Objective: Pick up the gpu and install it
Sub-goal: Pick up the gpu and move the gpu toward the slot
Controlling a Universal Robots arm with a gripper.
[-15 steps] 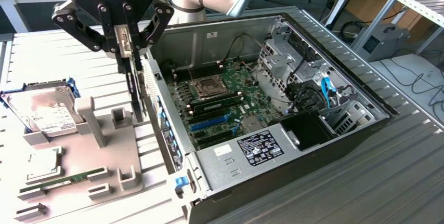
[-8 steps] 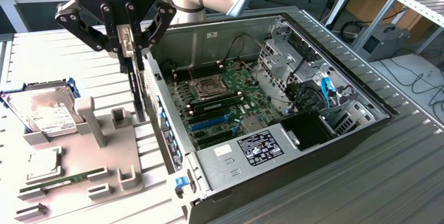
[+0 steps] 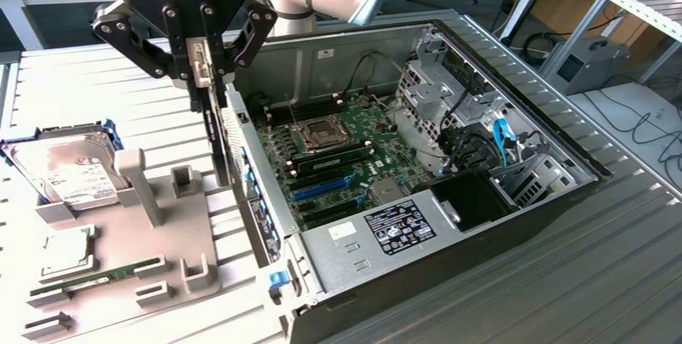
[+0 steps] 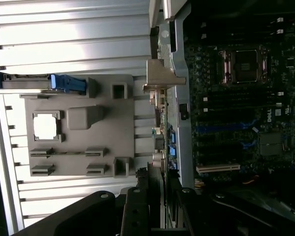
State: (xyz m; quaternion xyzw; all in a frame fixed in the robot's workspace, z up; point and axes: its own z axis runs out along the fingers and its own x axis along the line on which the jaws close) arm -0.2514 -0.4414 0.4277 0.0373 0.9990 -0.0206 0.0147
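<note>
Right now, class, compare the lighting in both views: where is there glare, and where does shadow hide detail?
Exterior view: even light, the motherboard well lit. Wrist view: the table slats glare white; the motherboard lies dark, as does the gripper holding the gpu.

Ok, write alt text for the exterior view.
A gripper holds the gpu upright between a grey parts holder and an open PC case with its motherboard exposed. A hard drive rests at the exterior view's left.
</note>
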